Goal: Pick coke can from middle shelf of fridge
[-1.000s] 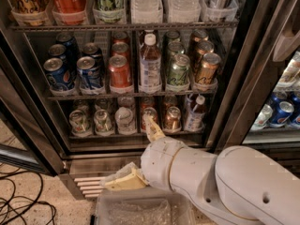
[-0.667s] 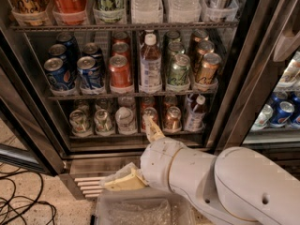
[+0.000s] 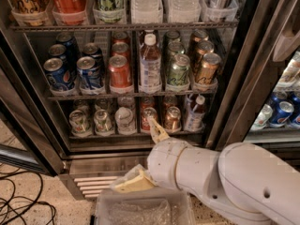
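Observation:
The coke can (image 3: 119, 71), red with a silver top, stands at the front of the third row on the middle shelf (image 3: 131, 95) of the open fridge (image 3: 234, 78). More red cans stand behind it. Blue Pepsi cans (image 3: 75, 73) are to its left and a clear bottle (image 3: 150, 64) to its right. My gripper (image 3: 133, 154) is low in front of the fridge's base, well below the can. Its cream fingers (image 3: 157, 129) are spread apart and hold nothing. My white arm (image 3: 234, 182) fills the lower right.
A taller Coca-Cola can (image 3: 70, 1) and bottles are on the top shelf. Green and gold cans (image 3: 192, 69) are right of the bottle. Several cans fill the bottom shelf (image 3: 117, 121). A clear plastic bin (image 3: 140, 210) sits under my gripper. Cables (image 3: 23, 205) lie on the floor at left.

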`<state>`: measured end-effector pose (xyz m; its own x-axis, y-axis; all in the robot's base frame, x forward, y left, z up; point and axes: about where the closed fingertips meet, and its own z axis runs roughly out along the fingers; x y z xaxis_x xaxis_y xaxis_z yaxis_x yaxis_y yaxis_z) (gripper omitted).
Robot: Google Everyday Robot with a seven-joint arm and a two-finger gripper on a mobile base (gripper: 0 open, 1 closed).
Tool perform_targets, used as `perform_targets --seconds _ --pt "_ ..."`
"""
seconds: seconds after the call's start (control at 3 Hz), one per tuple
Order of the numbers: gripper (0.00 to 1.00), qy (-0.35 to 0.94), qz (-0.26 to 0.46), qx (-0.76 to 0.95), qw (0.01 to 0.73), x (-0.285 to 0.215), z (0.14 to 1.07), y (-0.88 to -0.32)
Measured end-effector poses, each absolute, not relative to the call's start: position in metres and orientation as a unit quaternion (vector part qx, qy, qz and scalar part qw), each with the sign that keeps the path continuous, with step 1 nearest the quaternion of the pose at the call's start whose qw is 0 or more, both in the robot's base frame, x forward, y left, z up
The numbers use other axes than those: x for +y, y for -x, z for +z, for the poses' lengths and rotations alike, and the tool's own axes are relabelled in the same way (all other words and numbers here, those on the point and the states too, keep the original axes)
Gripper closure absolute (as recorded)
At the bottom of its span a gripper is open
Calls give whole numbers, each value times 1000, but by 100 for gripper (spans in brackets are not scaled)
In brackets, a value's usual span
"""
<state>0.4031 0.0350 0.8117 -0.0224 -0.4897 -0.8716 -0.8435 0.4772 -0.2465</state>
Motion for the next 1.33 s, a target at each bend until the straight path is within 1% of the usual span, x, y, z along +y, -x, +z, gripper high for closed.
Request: perform_targets --seconds 0.33,0.67,1.0,1.33 --pt "0 506 146 691 496 16 800 -409" --pt "0 505 146 691 496 16 800 -409" --pt "0 496 149 678 522 15 801 -422" --pt "0 461 144 646 591 15 826 -460"
